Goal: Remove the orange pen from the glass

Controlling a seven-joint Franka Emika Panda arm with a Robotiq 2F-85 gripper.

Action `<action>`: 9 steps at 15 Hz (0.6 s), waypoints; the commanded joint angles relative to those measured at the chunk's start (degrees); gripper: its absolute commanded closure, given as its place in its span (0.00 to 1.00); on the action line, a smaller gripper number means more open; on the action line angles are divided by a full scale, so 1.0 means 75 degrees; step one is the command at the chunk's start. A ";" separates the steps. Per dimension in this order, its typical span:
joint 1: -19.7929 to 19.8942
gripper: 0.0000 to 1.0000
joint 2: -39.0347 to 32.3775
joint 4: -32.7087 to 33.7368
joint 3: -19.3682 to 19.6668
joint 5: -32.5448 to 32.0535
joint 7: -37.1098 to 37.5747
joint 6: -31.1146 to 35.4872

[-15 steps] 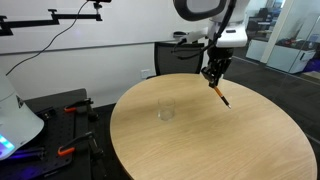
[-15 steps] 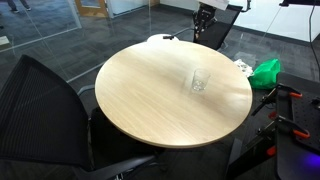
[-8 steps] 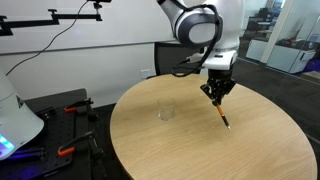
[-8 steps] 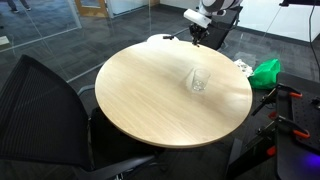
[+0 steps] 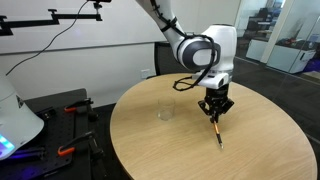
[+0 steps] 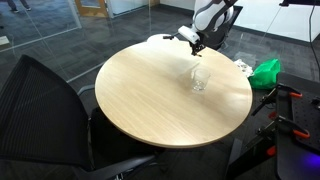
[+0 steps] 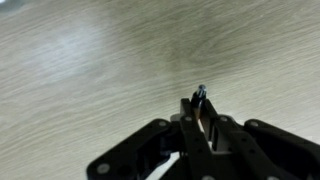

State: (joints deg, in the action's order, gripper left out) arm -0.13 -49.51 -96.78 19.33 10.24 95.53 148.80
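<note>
The round, light wooden table [image 5: 180, 150] is filling the lower middle of both exterior views, its bare top giving plenty of room to put something down. The white robot arm [image 5: 205, 50] is reaching in from the top of an exterior view and bending over the table's right-hand part. It is carrying the dark gripper [image 5: 214, 108] pointed downward.

The small clear glass tumbler [image 5: 166, 112] is standing upright near the centre of that view, left of the gripper and well apart from it. It is looking empty in both exterior views [image 6: 200, 79].

The gripper is clamping its fingers on the thin orange pen with dark ends [image 5: 217, 133]. The pen is hanging below the fingers and slanting toward the lower right, its tip close to the wood; whether it is touching cannot be told. In the wrist view the pen [image 7: 200, 105] is poking out between the closed fingers at bottom centre. This low hold away from the glass is probably serving to lay the pen down.
</note>
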 commanded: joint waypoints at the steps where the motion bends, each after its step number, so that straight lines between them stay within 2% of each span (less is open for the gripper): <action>1: -0.0034 0.97 -0.0345 0.0561 0.0064 -0.0214 0.0588 -0.0453; 3: -0.0004 0.97 -0.0437 0.0712 0.0032 -0.0244 0.0666 -0.0607; 4: 0.0003 0.61 -0.0486 0.0794 0.0019 -0.0256 0.0727 -0.0680; 5: 0.0011 0.60 -0.0491 0.0829 0.0007 -0.0277 0.0744 -0.0746; 9: -0.0005 0.32 -0.0166 0.0594 -0.0011 -0.0307 0.0656 -0.0848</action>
State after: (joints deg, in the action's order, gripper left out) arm -0.13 -52.60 -92.10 19.31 9.43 98.48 144.71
